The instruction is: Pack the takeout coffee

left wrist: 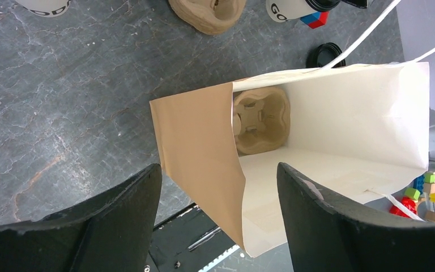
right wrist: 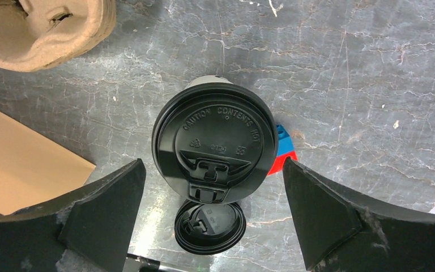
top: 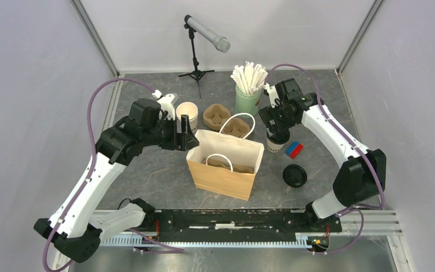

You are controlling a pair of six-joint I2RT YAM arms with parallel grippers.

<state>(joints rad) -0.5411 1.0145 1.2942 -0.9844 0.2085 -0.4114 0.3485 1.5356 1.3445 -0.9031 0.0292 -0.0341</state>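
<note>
The takeout coffee (top: 274, 145), a white printed cup with a black lid (right wrist: 214, 148), stands on the table right of the brown paper bag (top: 226, 164). My right gripper (top: 276, 134) hovers directly above it, open (right wrist: 212, 192), with a finger on each side of the lid and touching nothing. My left gripper (top: 186, 136) is at the bag's upper left edge. In the left wrist view it is open (left wrist: 219, 187), the bag's brown side wall (left wrist: 195, 141) lying loose between the fingers. A pulp cup carrier (left wrist: 259, 120) sits inside the bag.
A loose black lid (top: 294, 175) and a red-and-blue brick (top: 294, 149) lie beside the coffee. Two pulp carriers (top: 226, 120), a stack of lidless cups (top: 186, 113) and a green cup of straws (top: 247, 96) stand behind the bag. A microphone stand (top: 196, 72) is at the back.
</note>
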